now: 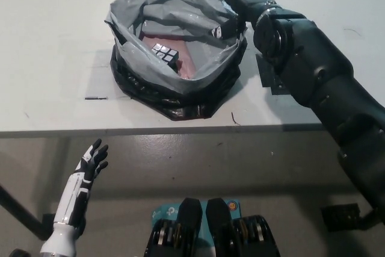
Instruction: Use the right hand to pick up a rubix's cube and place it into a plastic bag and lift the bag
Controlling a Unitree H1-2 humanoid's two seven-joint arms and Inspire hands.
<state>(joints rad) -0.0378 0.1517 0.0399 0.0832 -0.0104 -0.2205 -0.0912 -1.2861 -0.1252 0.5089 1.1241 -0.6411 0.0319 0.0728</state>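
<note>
Nearest to you, the white left hand [89, 167] hangs below the tabletop's [54, 40] front edge, well apart from the work, its fingers spread and holding nothing. Its forearm runs down and is cut off by the picture's bottom edge.

Moving away from you, the black right arm comes in from the lower right and reaches across the tabletop to the far right rim of the plastic bag [174, 97]. The right hand [237, 1] sits at that rim, with one finger hooked over the edge toward the inside. It is open and does not grip the plastic; the rest of its fingers show at the top of the hand.

The rubix's cube [166, 54] lies inside the bag, to the left of the right hand and a little nearer you, apart from it, resting on a reddish-brown surface that shows through the bag's opening. The cube's face colours are hard to make out in the shadow. No writing or label can be read on the bag, the cube or the arm.
</note>
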